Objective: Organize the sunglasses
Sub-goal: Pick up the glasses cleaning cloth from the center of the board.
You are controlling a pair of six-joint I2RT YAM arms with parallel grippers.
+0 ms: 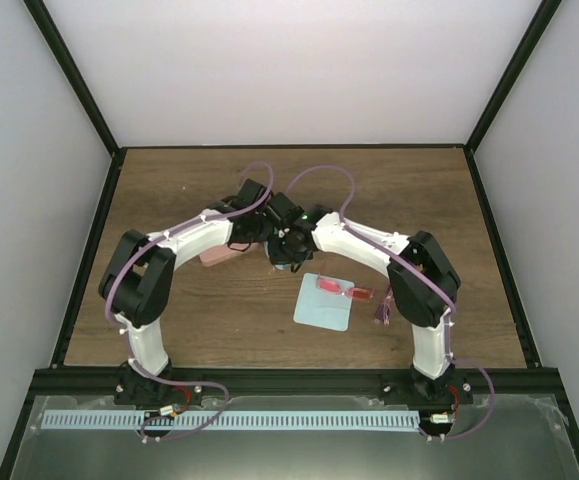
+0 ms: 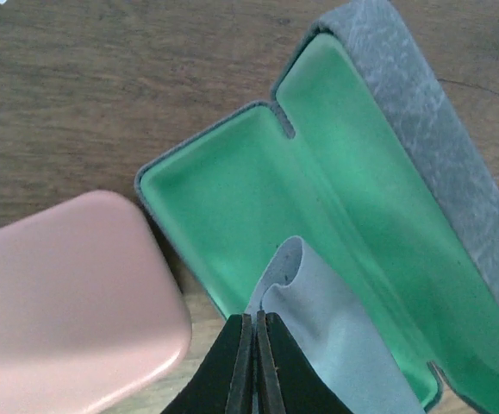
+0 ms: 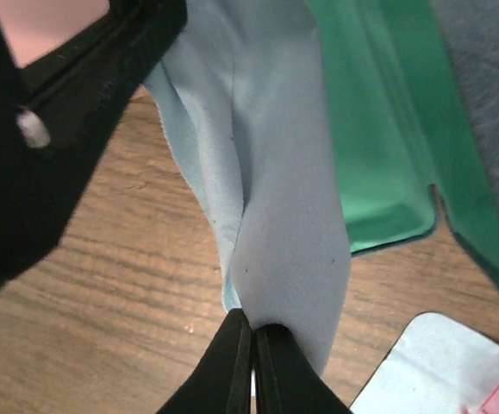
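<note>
**Both end effectors pinch one cloth over the open case; sunglasses lie apart**

The left end effector (image 2: 256,321) is fully closed, its two black fingers pressed together on a fold of a pale blue cloth (image 2: 335,323). The right end effector (image 3: 253,332) is closed just as tightly on another edge of the same cloth, so the fabric hangs bunched between the two.

Under the cloth lies an open case (image 2: 352,172), grey on the outside and green inside, flat on the wooden tabletop (image 1: 189,320). Just beside it to the left is a pink case (image 2: 68,293), shut.

Neither pair of sunglasses is in a case or in a grip. The red sunglasses (image 1: 341,289) rest on the far right part of a second cloth (image 1: 321,305), which is spread flat on the tabletop nearer the arm bases and to the right of where the end effectors meet. The purplish pair (image 1: 382,308) lies on the bare wood just right of that second cloth, close against the right arm; its shape is too small to make out.
</note>
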